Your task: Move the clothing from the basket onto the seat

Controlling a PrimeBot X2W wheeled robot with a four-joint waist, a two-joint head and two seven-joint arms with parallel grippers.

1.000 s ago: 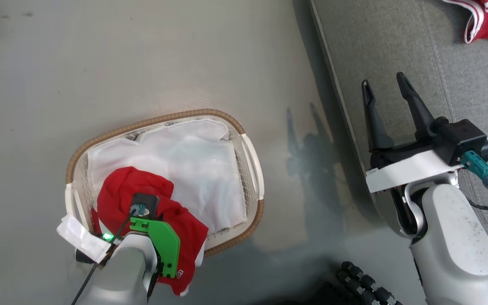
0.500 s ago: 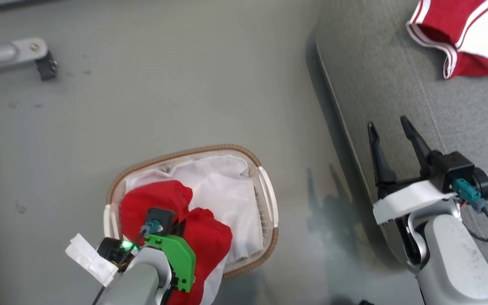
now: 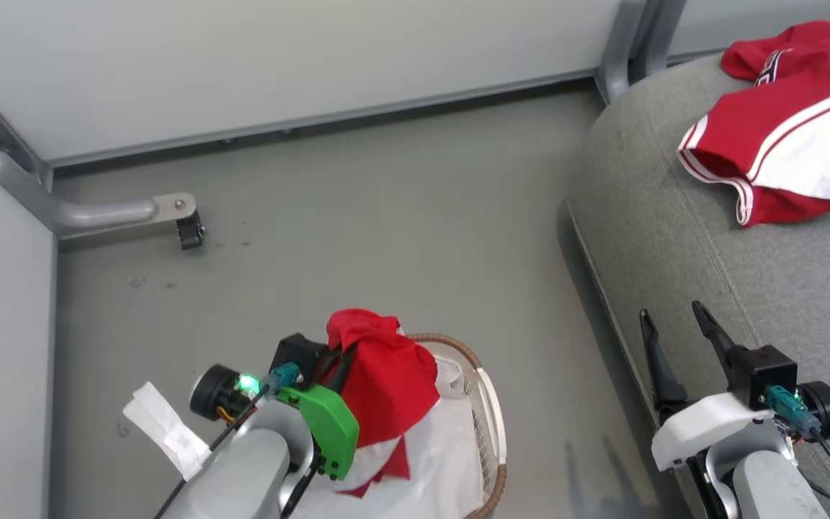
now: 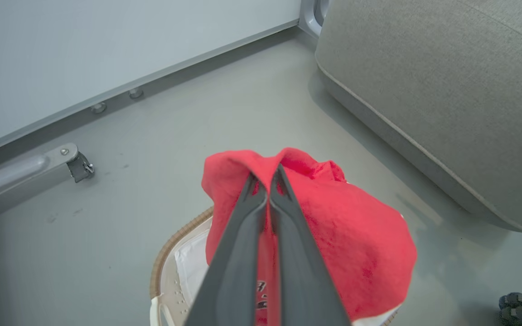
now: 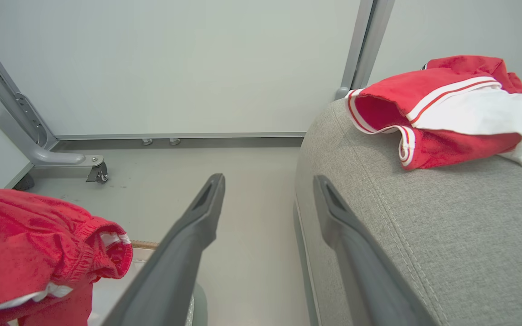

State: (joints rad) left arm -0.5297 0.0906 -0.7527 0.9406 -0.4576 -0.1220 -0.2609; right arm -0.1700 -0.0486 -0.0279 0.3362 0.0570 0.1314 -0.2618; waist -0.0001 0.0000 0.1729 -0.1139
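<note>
The seat [image 3: 660,274] lies to the right of the left pincer [image 4: 264,174], across bare floor [image 3: 400,216], so the carry runs rightward. That pincer is clamped shut on 1 red piece of the clothing [image 4: 342,244], which hangs bunched over the basket [image 3: 491,425]. The right pincer [image 3: 671,311] stands wide open and empty at the seat's near edge.

A garment [image 3: 386,375] is hanging from the left gripper [image 4: 266,174] above the basket [image 3: 493,418], which is sitting on the floor [image 3: 386,216]. The seat [image 3: 674,274] is standing at the basket's three o'clock, more clothing [image 3: 775,158] lying on its far end at one o'clock; a castor foot [image 3: 188,231] is sitting at ten o'clock.
</note>
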